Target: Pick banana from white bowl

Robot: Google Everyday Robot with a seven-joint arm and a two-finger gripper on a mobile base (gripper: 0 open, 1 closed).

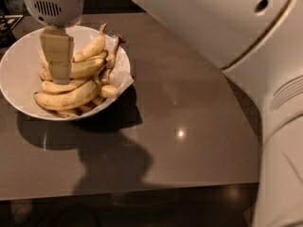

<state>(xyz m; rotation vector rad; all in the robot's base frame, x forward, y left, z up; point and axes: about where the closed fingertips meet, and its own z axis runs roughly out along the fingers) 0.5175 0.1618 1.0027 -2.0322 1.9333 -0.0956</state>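
Note:
The white bowl [19, 74] stands at the table's far left and holds a pile of several yellow bananas [71, 96]. My gripper [60, 77] hangs down at a slight tilt from its round grey-white wrist [52, 4] over the left part of the pile. Its tan tip is still above the top bananas and hides part of them. It does not touch or hold a banana.
The bowl sits on a dark grey-brown glossy table [189, 103] whose front edge runs along the bottom. My large white arm body [255, 56] fills the upper right and right side. A dark object [7, 25] lies at the far left edge behind the bowl.

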